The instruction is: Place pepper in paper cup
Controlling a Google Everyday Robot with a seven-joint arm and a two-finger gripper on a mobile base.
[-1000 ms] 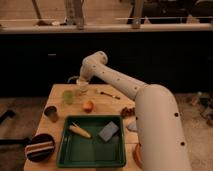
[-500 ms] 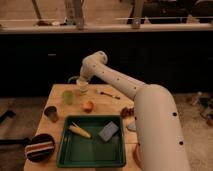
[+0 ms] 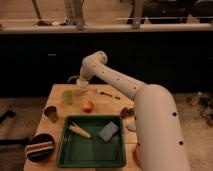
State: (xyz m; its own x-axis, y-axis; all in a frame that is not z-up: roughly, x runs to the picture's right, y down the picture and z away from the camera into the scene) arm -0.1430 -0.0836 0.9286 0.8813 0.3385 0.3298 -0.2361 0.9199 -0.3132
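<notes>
**Operator:** At the far edge of the table (image 3: 56,95), I've got the gripper (image 3: 81,86) down over the paper cup (image 3: 81,91), close to the back rim. From here I cannot tell how it is set, nor whether it has anything in it.

**Spotter:** And the pepper?

**Operator:** I see a slim dark thing (image 3: 108,93) lying on the wood to the right of the cup, well apart from it. It may be the pepper, but I can't be sure.

**Spotter:** What's crowding you?

**Operator:** The green cup (image 3: 68,97) stands just beside the paper cup on its left and a little nearer me. The orange fruit (image 3: 88,105) sits near, in front of the paper cup. The metal cup (image 3: 51,113) is close to the left edge. The green tray (image 3: 116,155) fills the near middle, holding the corn cob (image 3: 79,130) and a grey-blue block (image 3: 108,131). A dark round dish (image 3: 40,147) overhangs the near left corner. My arm (image 3: 150,107) covers the right side. Bare wood shows between the fruit and the dark thing.
</notes>
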